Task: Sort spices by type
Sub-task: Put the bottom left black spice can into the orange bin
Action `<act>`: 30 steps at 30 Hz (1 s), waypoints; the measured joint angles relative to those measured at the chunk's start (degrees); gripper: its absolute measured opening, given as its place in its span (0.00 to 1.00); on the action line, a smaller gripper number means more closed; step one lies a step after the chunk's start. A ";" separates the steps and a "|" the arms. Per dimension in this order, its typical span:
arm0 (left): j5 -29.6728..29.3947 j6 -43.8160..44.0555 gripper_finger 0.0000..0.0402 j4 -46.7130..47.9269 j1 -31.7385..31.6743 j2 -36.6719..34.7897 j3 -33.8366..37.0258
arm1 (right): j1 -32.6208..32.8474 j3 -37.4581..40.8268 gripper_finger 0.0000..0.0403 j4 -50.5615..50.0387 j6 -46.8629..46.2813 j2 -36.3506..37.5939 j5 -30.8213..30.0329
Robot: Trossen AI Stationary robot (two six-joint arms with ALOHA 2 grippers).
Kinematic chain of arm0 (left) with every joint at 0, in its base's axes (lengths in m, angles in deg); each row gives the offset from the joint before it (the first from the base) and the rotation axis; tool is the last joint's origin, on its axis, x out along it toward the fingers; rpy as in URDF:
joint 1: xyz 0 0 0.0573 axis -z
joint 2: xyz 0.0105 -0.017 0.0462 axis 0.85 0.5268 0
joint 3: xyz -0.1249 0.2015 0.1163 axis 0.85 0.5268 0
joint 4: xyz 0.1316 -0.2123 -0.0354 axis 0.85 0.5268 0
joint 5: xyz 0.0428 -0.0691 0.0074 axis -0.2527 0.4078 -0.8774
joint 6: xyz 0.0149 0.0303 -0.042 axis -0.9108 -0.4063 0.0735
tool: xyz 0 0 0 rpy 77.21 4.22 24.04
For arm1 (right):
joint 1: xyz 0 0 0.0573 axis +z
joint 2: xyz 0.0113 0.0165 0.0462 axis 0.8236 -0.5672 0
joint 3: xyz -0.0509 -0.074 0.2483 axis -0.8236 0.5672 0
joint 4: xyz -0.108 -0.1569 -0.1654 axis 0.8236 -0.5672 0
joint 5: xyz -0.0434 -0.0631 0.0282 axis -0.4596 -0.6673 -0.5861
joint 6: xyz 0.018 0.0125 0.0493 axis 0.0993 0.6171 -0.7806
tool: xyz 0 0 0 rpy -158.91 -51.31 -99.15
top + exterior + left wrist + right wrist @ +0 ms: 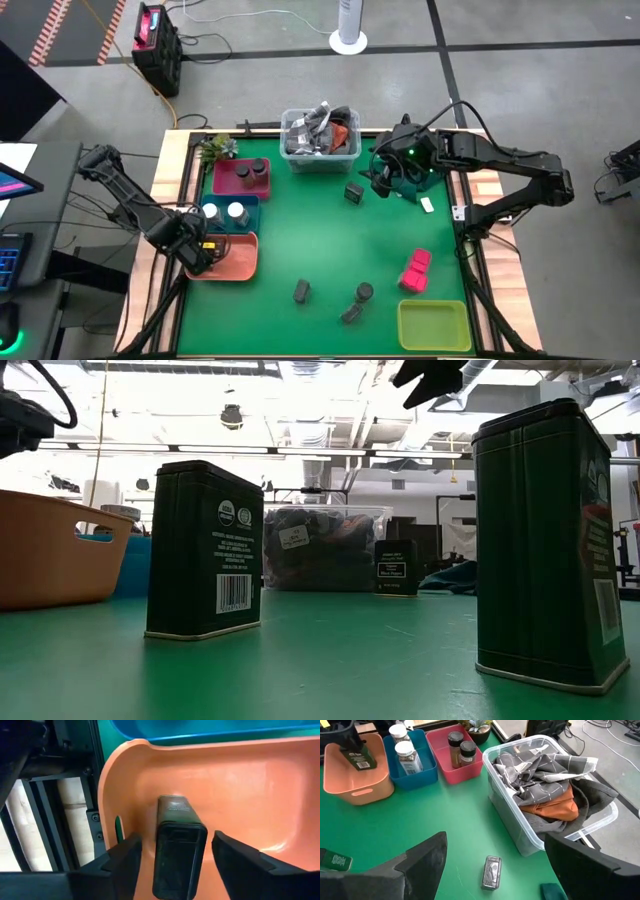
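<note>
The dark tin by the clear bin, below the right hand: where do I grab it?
Take the tin near its top, across its two broad faces, coming straight down. It seems to stand upright, the open right hand hangs above it, and the bin stands close on one side.

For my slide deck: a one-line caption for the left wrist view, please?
Left claw, open, straddles a dark tin inside the orange tray.

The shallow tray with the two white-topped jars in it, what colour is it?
Blue. The shallow plastic tray holding the two white-topped round jars shows best in the right wrist view.
</note>
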 joint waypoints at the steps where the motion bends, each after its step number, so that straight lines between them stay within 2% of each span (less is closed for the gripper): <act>1: -0.07 -0.29 0.60 -0.02 0.00 -0.26 -0.02 | 0.00 0.00 0.89 -0.02 0.00 0.00 0.02; 10: -10.85 -7.60 0.62 5.78 -0.16 -0.72 -5.27 | -0.28 0.00 0.89 0.00 0.15 0.00 0.21; 12: -13.23 -11.70 0.62 4.15 -1.00 -0.54 -6.69 | -0.69 0.00 0.89 0.00 0.09 0.00 1.02; 15: -13.17 -22.17 0.62 -1.66 -3.91 1.26 -8.73 | -1.41 0.00 0.89 0.00 -0.79 0.00 1.43; 20: -9.61 -37.80 0.62 -10.31 -9.25 9.64 -14.06 | -2.81 0.00 0.89 -0.17 -0.94 0.00 1.44; 24: -8.33 -45.67 0.62 -10.73 -13.38 17.98 -21.64 | -3.30 0.00 0.89 -1.90 -0.96 0.00 1.42; 28: -8.05 -58.81 0.62 -12.23 -15.82 26.17 -30.50 | -3.26 0.00 0.89 -2.81 -0.08 -0.01 1.43; 30: -7.80 -61.53 0.62 -12.50 -16.82 29.95 -34.54 | -3.26 0.00 0.89 -3.24 0.85 -0.01 1.44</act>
